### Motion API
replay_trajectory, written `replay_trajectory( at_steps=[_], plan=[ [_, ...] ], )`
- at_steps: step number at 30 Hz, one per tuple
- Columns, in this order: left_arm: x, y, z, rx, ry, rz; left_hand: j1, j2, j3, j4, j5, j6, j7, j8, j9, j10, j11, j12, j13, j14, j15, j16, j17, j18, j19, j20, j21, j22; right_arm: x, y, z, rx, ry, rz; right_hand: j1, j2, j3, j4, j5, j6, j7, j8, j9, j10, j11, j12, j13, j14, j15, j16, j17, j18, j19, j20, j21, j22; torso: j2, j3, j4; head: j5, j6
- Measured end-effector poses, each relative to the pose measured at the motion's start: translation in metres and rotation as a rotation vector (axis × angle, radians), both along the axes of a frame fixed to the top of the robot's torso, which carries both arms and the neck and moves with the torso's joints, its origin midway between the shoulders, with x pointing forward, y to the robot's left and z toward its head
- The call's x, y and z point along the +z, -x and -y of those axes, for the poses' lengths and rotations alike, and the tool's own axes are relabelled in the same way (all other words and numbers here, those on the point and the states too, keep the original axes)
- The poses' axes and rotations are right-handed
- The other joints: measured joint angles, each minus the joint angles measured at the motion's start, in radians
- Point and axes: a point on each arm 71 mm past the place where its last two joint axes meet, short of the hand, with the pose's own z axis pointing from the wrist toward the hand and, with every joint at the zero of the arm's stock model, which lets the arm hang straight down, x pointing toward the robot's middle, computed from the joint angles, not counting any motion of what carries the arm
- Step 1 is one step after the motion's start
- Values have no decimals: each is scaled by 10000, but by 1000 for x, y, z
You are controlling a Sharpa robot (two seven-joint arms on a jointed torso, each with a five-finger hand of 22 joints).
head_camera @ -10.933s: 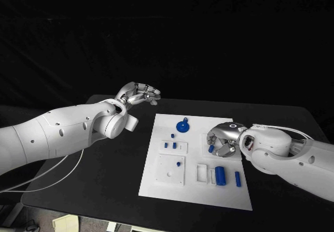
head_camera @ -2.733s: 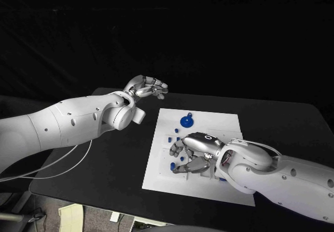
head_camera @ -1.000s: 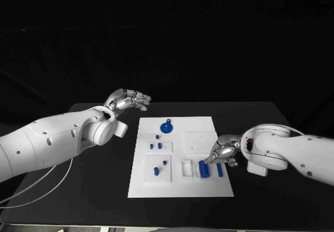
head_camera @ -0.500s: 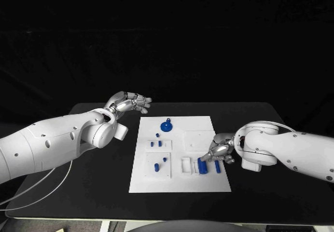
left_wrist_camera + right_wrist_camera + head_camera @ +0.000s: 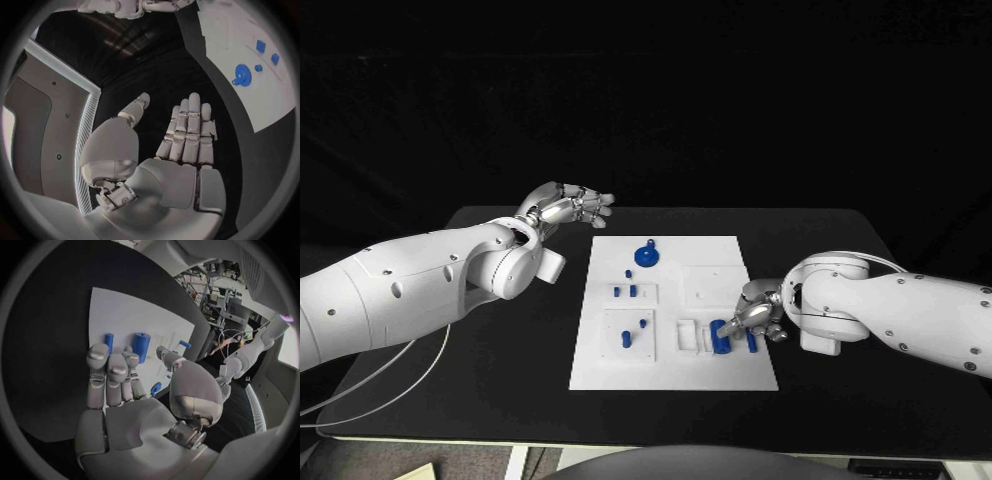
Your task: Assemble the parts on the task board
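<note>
Right hand (image 5: 759, 314) is hovering open-fingered just beside the blue cylinder (image 5: 720, 335), long axis running away from the robot; left hand (image 5: 567, 206) is idling far off, empty.

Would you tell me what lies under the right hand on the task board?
Under the right hand lie a thick blue cylinder and a thinner blue pin on the task board. Its fingers cover their far ends, so contact cannot be judged.

No text, label, brand, number or sign can be read anywhere, neither on the task board (image 5: 733, 372) nor on the desk (image 5: 834, 390).
</note>
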Motion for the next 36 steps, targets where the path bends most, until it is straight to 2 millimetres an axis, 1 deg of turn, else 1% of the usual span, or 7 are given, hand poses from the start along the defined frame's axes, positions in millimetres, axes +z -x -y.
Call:
replay_trajectory(
  at_steps=[13,19,20,21,25,27,36],
  plan=[
    [0,1,1,-25,54,-26,0,0,-27,28,0,-71,0,0,-20,0,0,0,-9,0,0,0,38,0,6,-7,-35,9,-16,4,-7,66,42,-329,0,0,0,-1,0,4,-4,9,67,16,-16,-2,12,4,4,0,22,-1,0,3,38,0,23,19,-24,58,-28],
    [0,2,0,-13,90,-31,-37,38,-28,28,51,-71,0,0,-19,0,0,0,-9,-1,0,-38,59,0,36,-36,-35,19,-17,2,-10,-1,-34,-247,1,0,30,-30,0,135,-135,17,120,69,-69,-8,12,21,19,0,22,1,1,4,38,0,35,26,-25,92,-58],
    [0,2,0,-11,95,-34,-37,38,-27,27,51,-71,0,0,-19,0,0,0,-9,0,0,-38,59,1,36,-36,-35,18,-18,2,-10,-21,-38,-229,1,0,30,-30,0,333,-217,-155,-27,6,-116,0,11,10,19,-1,21,7,-9,10,36,0,37,26,-25,94,-61],
    [0,2,0,-10,100,-36,-37,38,-28,27,51,-71,0,0,-19,0,0,0,-9,0,0,-38,59,1,36,-36,-35,18,-18,2,-10,-37,-37,-227,1,0,30,-30,0,555,-183,-194,-104,-50,-148,4,11,3,13,-1,22,70,-16,18,36,0,40,27,-24,96,-66],
    [0,2,0,2,123,-50,-37,38,-27,27,51,-71,0,0,-19,0,0,0,-9,-1,0,-38,69,0,36,-36,-34,18,-21,2,-12,-36,-22,-263,100,99,33,-145,0,569,-98,-52,85,-60,-156,3,11,-5,5,0,33,79,-16,18,88,0,43,25,-21,96,-81],
    [0,2,0,12,134,-58,-37,38,-27,27,51,-71,0,0,-19,0,0,0,-8,0,0,-38,69,0,36,-36,-34,18,-21,1,-12,-48,-17,-270,107,246,19,-239,0,540,-69,-30,89,-60,-156,2,11,-4,6,0,33,83,-16,18,89,0,44,18,-21,86,-83],
    [0,2,-1,37,155,-76,-37,38,-27,27,51,-71,0,0,-18,0,0,0,-8,-1,0,-38,78,0,36,-36,-34,26,-23,-1,-13,-122,-21,-243,125,361,60,-339,0,572,-37,-83,113,-59,-156,0,10,-4,6,-50,43,86,-54,-14,133,0,44,18,-19,69,-86]
  ],
)
